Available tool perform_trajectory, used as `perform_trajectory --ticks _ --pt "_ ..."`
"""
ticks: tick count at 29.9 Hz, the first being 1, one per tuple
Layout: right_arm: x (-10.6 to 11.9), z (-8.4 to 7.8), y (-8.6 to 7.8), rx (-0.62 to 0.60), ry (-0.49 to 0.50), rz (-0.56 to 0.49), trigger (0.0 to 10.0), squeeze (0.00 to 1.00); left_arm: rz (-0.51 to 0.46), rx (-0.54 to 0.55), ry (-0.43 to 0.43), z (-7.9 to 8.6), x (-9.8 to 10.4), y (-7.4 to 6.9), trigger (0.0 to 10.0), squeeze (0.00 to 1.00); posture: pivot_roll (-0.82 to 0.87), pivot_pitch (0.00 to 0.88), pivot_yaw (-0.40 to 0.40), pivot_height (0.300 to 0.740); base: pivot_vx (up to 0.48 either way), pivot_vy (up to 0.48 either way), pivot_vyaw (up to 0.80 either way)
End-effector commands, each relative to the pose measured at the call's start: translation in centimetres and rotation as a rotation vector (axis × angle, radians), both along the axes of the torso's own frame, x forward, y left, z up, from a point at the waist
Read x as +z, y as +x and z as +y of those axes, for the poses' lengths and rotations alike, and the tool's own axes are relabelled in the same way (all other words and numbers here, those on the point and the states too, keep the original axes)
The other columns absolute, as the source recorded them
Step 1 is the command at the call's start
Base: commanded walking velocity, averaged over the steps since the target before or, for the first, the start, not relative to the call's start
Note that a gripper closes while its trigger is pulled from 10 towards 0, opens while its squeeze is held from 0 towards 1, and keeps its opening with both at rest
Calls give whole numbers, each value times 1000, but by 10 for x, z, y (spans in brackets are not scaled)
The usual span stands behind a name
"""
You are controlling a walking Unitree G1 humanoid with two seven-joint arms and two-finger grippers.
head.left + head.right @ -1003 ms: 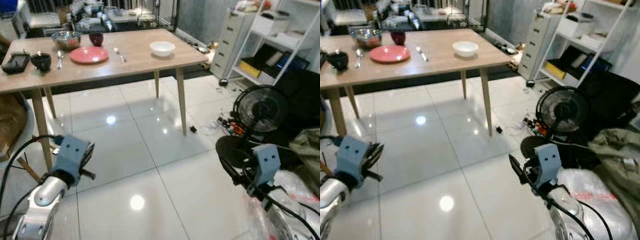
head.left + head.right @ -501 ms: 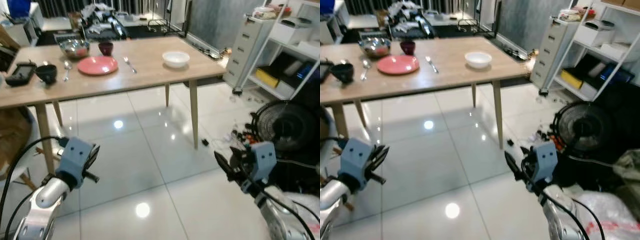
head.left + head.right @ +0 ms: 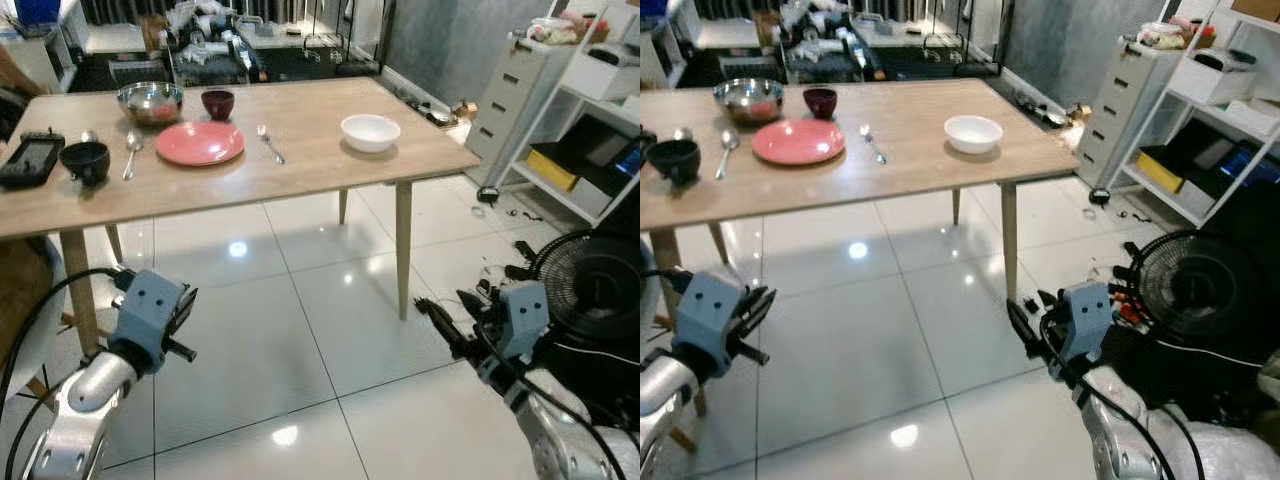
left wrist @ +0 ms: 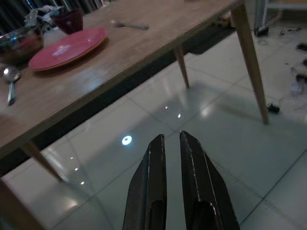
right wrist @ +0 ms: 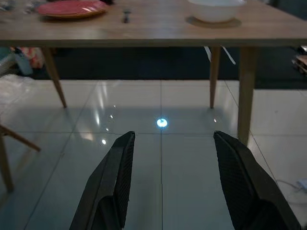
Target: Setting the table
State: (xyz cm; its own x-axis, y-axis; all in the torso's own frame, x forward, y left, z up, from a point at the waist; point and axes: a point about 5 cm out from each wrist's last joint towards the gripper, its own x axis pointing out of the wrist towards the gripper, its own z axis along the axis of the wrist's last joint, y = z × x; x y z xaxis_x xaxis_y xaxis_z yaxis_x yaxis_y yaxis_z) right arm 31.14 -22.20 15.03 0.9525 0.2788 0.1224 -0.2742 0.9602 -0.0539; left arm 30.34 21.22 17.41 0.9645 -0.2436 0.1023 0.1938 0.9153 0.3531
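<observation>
Step in hand: the robot is standing off from the tabletop [image 3: 300, 150] on the tiled floor [image 3: 300, 330], both arms raised in front of it and carrying nothing; by my judgement this is the approach, with no item yet reached for.
Left pincer [image 4: 172, 141]: it is hovering low over the floor short of the tabletop's near edge, its two black fingers nearly together with a thin gap between them, holding nothing.
Right pincer [image 5: 173, 143]: it is pointing toward the tabletop's legs, fingers spread wide and empty.
Task's things: all are lying on the tabletop, well apart from both pincers. The pink plate [image 3: 199, 143] is sitting with a spoon [image 3: 131, 150] on its left and a fork [image 3: 269, 143] on its right; a steel bowl [image 3: 149, 100] and a dark red cup [image 3: 217, 103] are standing behind it; a black cup [image 3: 84, 160] is near the left end; a white bowl [image 3: 370, 131] is sitting apart toward the right end.
Next move: it is calling for closing the distance until the tabletop is within arm's reach, then lifting a pincer above the edge; the white bowl looks the likeliest item to need placing.
Eye views: they are showing most of the tabletop from above, plus a black fan [image 3: 1196, 290] and shelves [image 3: 1225, 120] on the right.
Wrist views: they are giving the low angle under the tabletop and showing each pincer's gap plainly.
</observation>
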Motion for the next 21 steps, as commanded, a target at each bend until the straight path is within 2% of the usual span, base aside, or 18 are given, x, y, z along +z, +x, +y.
perform_trajectory --ticks 1,21 --pt "0 -4 0 -21 1 -2 10000 0 29 4 -6 1 -6 -2 10000 0 115 86 23 740 465 0 0" --pt "0 -2 3 -36 2 -4 10000 0 28 4 -10 -1 -7 -1 10000 0 117 73 24 740 465 0 0"
